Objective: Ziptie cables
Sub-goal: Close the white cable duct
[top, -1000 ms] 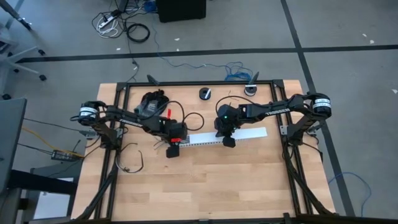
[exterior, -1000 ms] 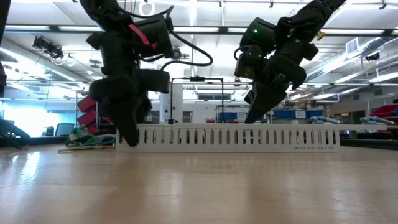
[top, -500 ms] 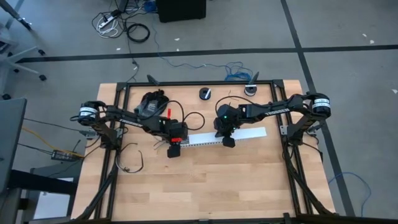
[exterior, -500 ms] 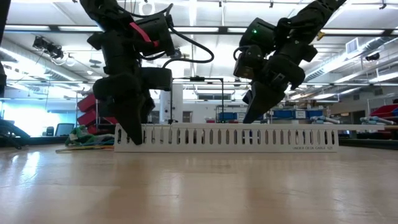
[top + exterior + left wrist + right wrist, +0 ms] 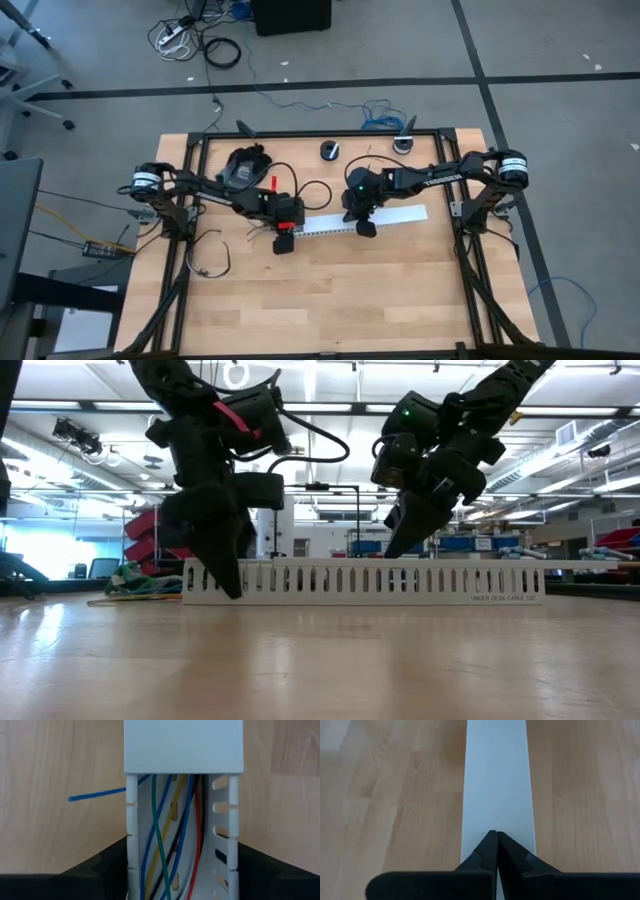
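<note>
Grey concrete floor [image 5: 560, 150] crossed by dark tape lines [image 5: 300, 85]. Light wood table [image 5: 330, 290] inside a black frame [image 5: 470, 270]. Black box [image 5: 290, 15] on floor beyond the table, loose cords [image 5: 195, 42] beside it. Blue cable [image 5: 382, 112] coiled on floor just past the table's far edge. Chair base [image 5: 30, 90] at far left. Low view: open hall with ceiling light strips [image 5: 560, 470], bright windows [image 5: 50, 545] at left, blue bins [image 5: 470, 544] on shelving at back, red crates [image 5: 140, 535] left of centre.
</note>
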You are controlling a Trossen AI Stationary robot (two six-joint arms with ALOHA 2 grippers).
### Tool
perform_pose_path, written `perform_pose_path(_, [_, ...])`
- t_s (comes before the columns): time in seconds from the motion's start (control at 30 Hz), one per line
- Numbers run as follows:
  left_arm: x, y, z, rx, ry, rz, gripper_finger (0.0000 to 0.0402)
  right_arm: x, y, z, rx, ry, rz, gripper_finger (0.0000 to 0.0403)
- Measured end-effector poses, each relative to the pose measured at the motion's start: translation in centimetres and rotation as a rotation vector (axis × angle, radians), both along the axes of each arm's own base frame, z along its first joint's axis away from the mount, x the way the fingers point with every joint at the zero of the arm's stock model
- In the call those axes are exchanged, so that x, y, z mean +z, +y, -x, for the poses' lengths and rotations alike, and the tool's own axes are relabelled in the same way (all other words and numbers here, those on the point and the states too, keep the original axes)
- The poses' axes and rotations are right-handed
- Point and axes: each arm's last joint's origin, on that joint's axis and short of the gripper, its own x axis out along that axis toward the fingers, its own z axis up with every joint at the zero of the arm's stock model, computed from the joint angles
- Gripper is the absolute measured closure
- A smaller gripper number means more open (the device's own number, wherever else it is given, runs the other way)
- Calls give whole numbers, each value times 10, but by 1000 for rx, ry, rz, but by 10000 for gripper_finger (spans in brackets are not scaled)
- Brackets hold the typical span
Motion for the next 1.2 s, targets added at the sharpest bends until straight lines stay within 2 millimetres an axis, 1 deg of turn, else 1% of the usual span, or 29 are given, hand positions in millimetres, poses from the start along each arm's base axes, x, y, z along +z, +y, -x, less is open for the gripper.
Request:
perform_pose_path(0.5, [6, 0, -11, 2, -112, -3, 147, -1, -1, -1, 2, -2, -7, 403])
perform_pose_path(1.07, [6, 0, -11, 6, -106, -8, 148, -1, -1, -1, -1, -2, -3, 403])
perform_pose_path(1.2, [6, 0, -10, 6, -104, -9, 160, -1, -1, -1, -1, -3, -3, 403])
